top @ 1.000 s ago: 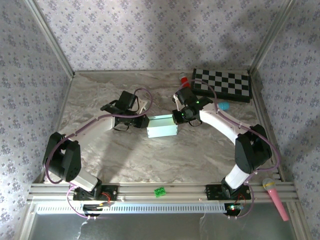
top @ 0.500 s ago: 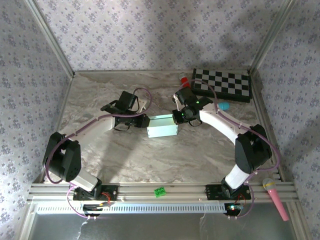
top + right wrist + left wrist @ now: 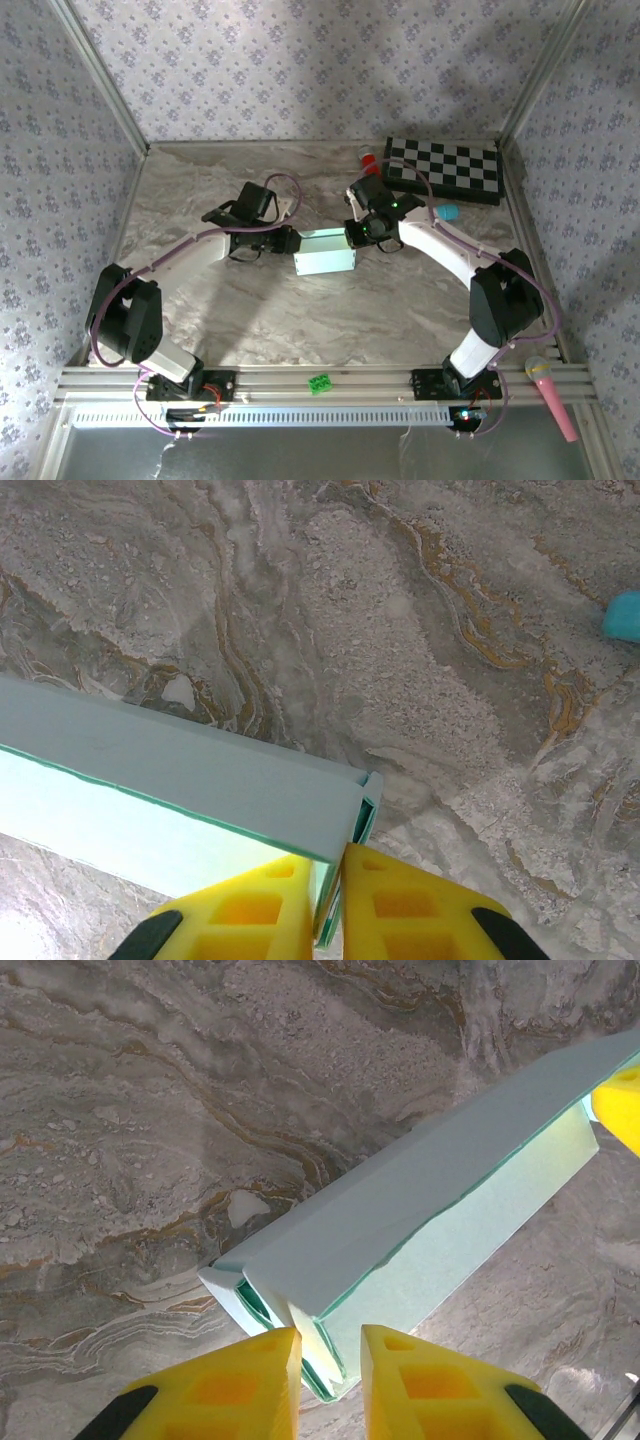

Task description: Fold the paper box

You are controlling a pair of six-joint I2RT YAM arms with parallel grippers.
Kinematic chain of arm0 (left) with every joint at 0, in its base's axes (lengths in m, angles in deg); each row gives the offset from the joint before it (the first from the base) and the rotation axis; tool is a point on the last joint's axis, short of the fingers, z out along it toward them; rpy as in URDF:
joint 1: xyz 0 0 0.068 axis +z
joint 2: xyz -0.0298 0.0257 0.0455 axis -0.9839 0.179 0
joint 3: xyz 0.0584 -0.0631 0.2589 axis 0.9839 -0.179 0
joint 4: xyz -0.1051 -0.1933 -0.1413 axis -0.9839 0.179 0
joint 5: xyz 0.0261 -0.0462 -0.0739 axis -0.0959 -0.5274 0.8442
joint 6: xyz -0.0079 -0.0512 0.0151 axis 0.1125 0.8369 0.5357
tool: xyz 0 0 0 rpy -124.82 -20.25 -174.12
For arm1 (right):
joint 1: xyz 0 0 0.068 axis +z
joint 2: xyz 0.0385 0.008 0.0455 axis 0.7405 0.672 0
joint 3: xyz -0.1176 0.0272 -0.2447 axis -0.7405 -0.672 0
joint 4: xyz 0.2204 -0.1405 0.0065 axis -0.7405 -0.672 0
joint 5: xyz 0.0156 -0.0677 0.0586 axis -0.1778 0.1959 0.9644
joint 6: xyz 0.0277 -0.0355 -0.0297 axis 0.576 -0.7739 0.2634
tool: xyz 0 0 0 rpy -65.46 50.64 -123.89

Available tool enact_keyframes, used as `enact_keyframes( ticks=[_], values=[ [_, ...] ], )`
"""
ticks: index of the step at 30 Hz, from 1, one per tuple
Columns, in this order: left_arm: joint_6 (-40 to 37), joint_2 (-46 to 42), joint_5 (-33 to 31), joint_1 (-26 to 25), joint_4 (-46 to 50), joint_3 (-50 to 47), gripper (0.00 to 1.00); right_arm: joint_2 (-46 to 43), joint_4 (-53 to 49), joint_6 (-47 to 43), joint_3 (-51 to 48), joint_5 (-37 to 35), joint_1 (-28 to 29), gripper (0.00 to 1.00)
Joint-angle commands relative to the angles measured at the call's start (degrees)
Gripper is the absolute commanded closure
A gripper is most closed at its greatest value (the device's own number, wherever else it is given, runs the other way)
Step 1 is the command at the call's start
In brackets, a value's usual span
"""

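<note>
The paper box (image 3: 325, 252) is a pale mint-green rectangular box held up above the marble table between the two arms. My left gripper (image 3: 292, 240) is at its left end. In the left wrist view the yellow fingers (image 3: 250, 1380) stand slightly apart around the box's (image 3: 400, 1210) folded end flap, and a gap shows on the right side. My right gripper (image 3: 352, 235) is at the box's right end. There its fingers (image 3: 420, 910) are pinched on the thin end wall of the box (image 3: 180, 770).
A checkerboard (image 3: 445, 165) lies at the back right, with a red object (image 3: 367, 157) beside it. A teal toy microphone (image 3: 447, 212) sits behind the right arm, its tip (image 3: 622, 615) in the right wrist view. On the front rail are a pink microphone (image 3: 552, 390) and a green piece (image 3: 320, 382).
The left gripper has shifted very slightly at the box's left end. The box and the right arm have stayed where they were.
</note>
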Motion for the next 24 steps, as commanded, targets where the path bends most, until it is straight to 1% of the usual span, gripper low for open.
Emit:
enact_keyframes(
  ticks=[1, 6, 13, 17, 19, 24],
  values=[
    [2.47, 1.55, 5.42, -2.45, -4.30, -0.79, 0.77, 1.86, 1.34, 0.86, -1.41, 6.61, 3.27, 0.86],
    [3.71, 1.25, 4.93, -2.46, -4.85, -1.60, 0.77, 1.85, 1.47, 1.01, -1.78, 6.52, 3.38, 0.86],
    [1.46, 1.04, 2.75, -2.68, -2.16, -1.82, 0.82, 1.49, 1.19, 0.84, -2.27, 6.08, 3.55, 0.87],
    [1.11, 0.71, 2.94, -2.73, -1.88, -1.84, 0.82, 1.15, 1.22, 0.74, -2.65, 5.97, 3.52, 0.87],
    [1.53, 0.47, 3.86, -2.74, -2.56, -1.85, 0.82, 1.17, 1.27, 0.85, -2.67, 5.99, 3.49, 0.87],
    [3.16, 0.02, 6.14, -2.73, -5.52, -2.14, 0.77, 1.49, 1.53, 1.10, -2.48, 6.17, 3.80, 0.87]
  ],
)
